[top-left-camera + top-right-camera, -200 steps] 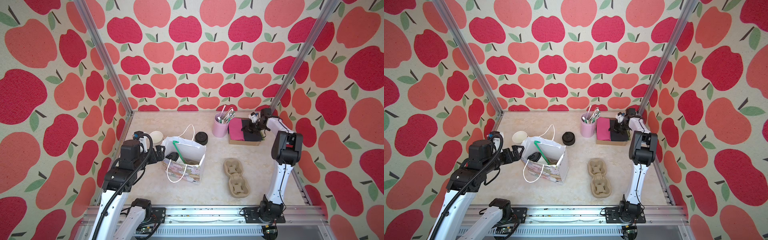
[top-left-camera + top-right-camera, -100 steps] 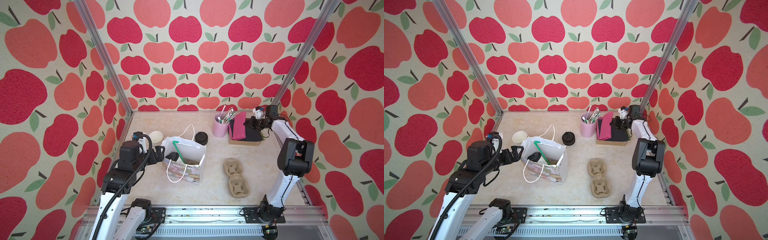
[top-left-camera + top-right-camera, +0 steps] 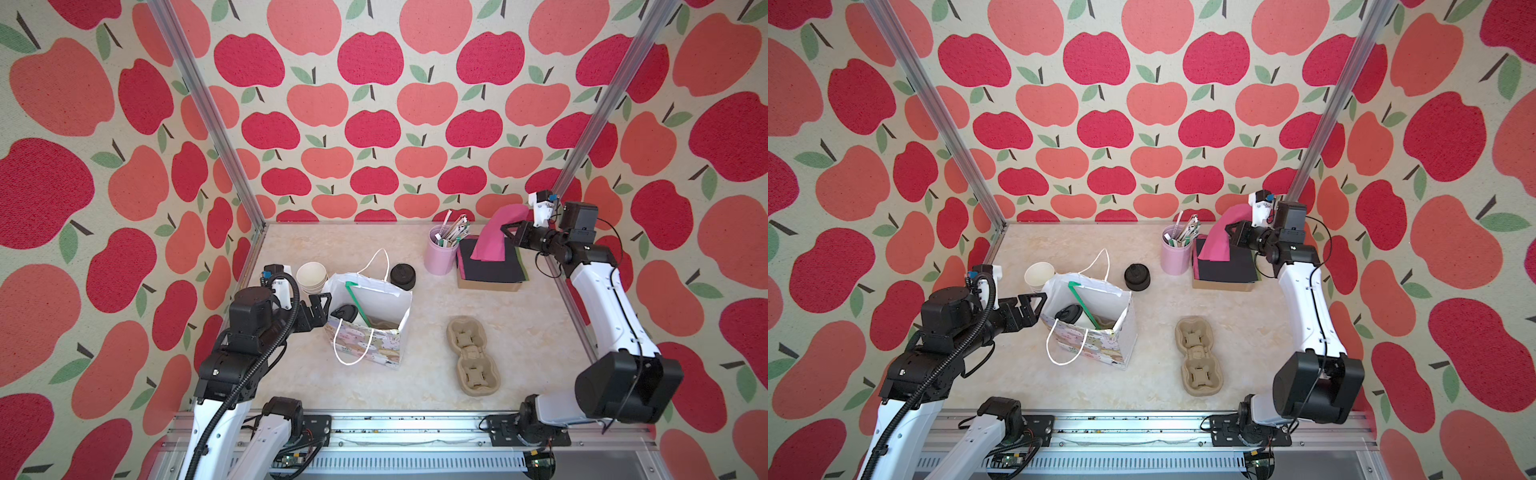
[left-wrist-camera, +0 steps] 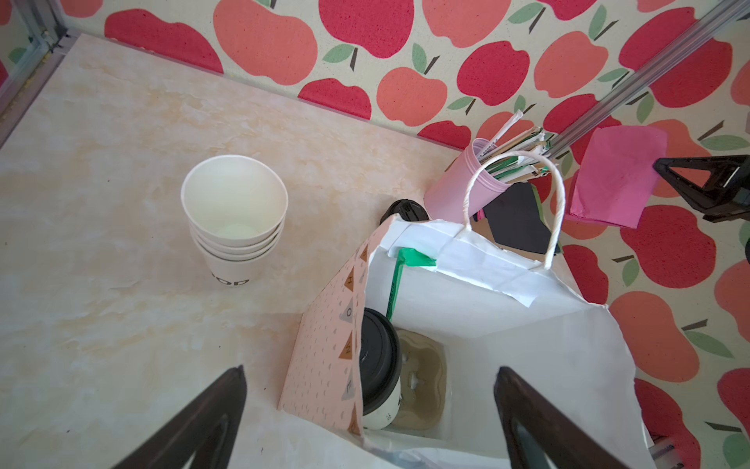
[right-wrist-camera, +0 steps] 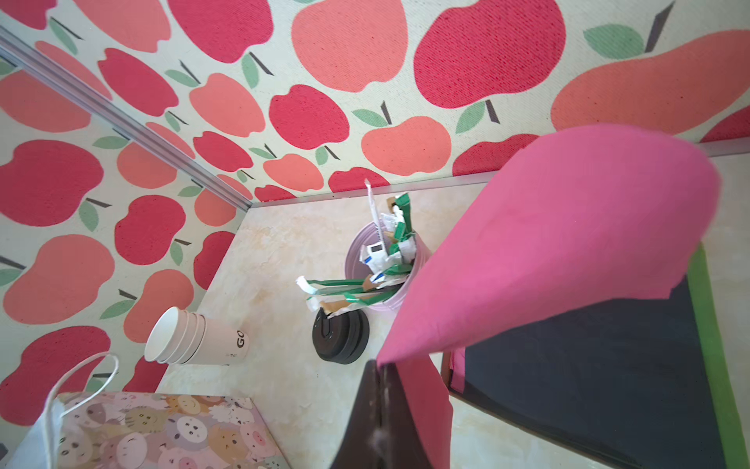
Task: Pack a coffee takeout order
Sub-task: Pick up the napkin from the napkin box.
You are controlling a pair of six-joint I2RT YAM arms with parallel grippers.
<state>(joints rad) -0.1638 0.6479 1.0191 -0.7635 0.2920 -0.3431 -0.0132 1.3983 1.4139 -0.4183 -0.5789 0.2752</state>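
our right pincer [image 3: 505, 228] is clamped shut on one corner of the magenta napkin [image 3: 494, 237], held up above the dark stack [image 3: 490, 270], we judge so that a single sheet comes free. the napkin hangs limp, well apart from the paper bag [image 3: 370, 345]. the lidded cup [image 3: 345, 311] already stands inside the bag on a pulp carrier [image 4: 422, 365], and the green straw [image 3: 357, 304] leans against the bag's far wall beside it. our left pincer [image 3: 326, 309] sits at the bag's side with its jaws spread wide, holding nothing. we judge it is there to steady the bag and keep its mouth open.
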